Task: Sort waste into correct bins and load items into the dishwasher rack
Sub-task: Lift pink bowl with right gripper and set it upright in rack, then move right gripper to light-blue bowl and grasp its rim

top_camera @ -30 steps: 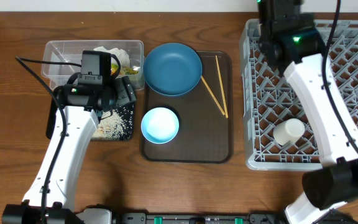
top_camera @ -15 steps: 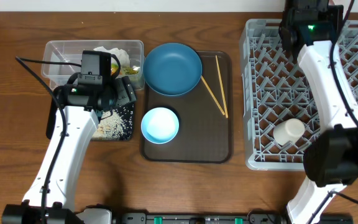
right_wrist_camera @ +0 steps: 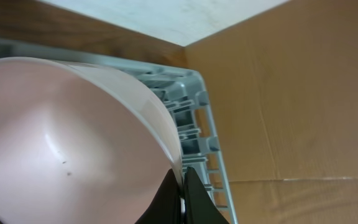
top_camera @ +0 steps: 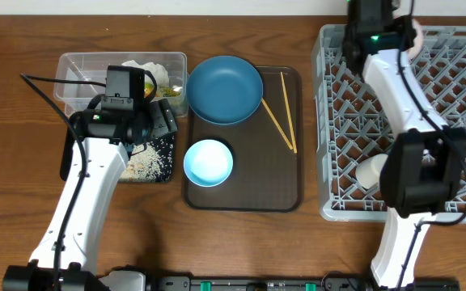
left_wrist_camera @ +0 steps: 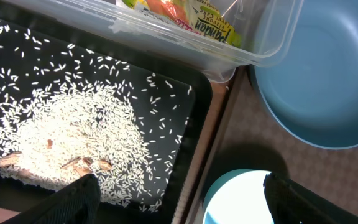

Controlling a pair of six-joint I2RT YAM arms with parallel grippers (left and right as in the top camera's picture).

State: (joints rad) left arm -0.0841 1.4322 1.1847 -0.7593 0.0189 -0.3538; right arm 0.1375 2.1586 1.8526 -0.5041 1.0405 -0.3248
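The rack (top_camera: 459, 97) lies beneath the right gripper (right_wrist_camera: 180, 186), its far corner just beyond the fingertips. The pale bowl (right_wrist_camera: 61, 155), pinched by its thin rim, looks rigid, slick and breakable, so a deeper rim hold seems safer. The left gripper (left_wrist_camera: 179, 198) hangs spread above rice (left_wrist_camera: 73, 143).

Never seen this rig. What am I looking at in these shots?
It's a two-armed robot at a table. One picture looks down from above; the other two come from a camera on each wrist. The left pincer hangs open over a black tray of rice, beside a clear tub. A brown tray carries a blue plate, a light-blue bowl and chopsticks. The right pincer grips a pale bowl by its rim at the grey rack's far edge; a white cup sits inside.
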